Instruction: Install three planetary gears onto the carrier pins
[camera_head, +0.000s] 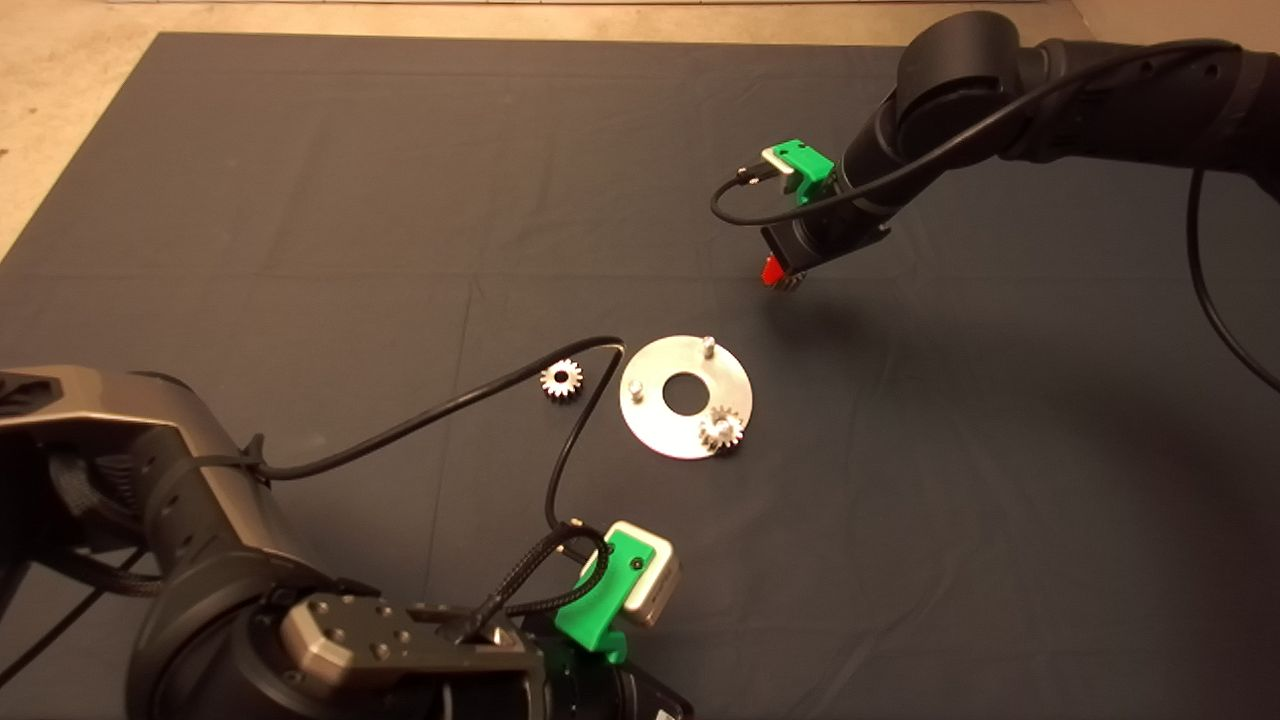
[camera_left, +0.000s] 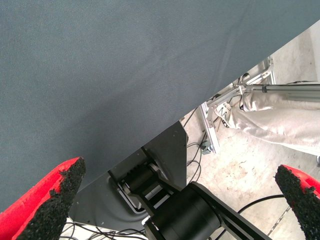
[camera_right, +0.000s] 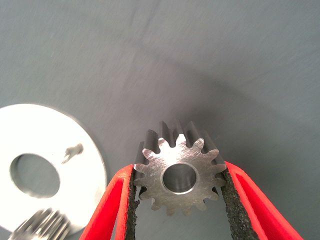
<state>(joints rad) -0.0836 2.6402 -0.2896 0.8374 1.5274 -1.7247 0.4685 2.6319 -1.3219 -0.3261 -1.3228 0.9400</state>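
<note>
The round shiny disc (camera_head: 685, 397) lies mid-mat with the carrier pins on it. Two pins stand bare (camera_head: 707, 345) (camera_head: 635, 387). One planetary gear (camera_head: 721, 430) sits on the disc's near-right pin. A second gear (camera_head: 561, 378) lies loose on the mat, left of the disc. My right gripper (camera_head: 785, 275) hovers above the mat, up and right of the disc. It is shut on a third gear (camera_right: 178, 175), held by its teeth with the bore showing. The disc (camera_right: 30, 130) appears beside it in the right wrist view. My left gripper (camera_left: 180, 170) is open and holds nothing.
The left arm rests at the mat's lower left, and its black cable (camera_head: 560, 450) loops up close to the loose gear and the disc. The left wrist view shows the mat's edge, the robot's base (camera_left: 165, 200) and a person's leg (camera_left: 280, 115) beyond it.
</note>
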